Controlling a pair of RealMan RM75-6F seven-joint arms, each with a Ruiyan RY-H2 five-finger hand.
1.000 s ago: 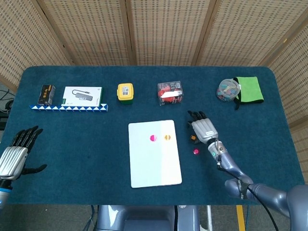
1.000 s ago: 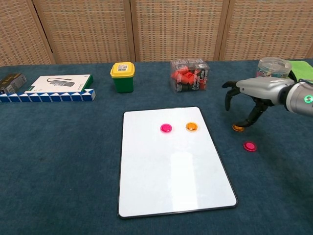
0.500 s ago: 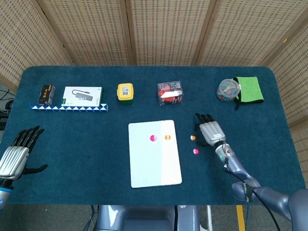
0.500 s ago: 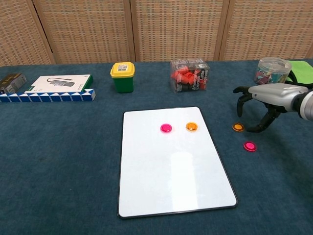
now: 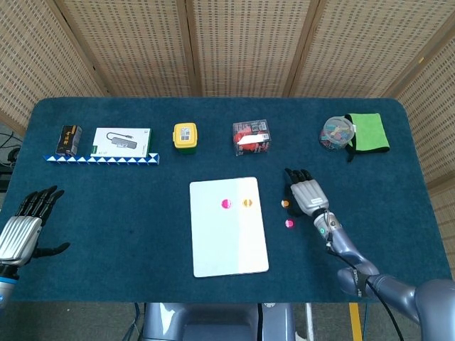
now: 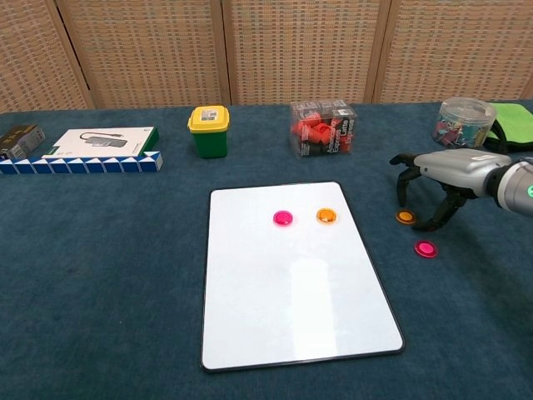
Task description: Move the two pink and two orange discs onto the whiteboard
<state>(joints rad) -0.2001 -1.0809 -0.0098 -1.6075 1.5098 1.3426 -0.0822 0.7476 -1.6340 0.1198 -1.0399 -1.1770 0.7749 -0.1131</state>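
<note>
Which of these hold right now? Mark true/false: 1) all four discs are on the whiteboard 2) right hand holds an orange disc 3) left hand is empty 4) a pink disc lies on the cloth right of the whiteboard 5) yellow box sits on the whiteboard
1) False. One pink disc and one orange disc lie on the whiteboard; the other two are off it.
2) False. The right hand hovers over the loose orange disc, holding nothing.
3) True. The left hand is open and empty.
4) True. The loose pink disc lies there.
5) False. The yellow box stands behind the whiteboard.
</note>
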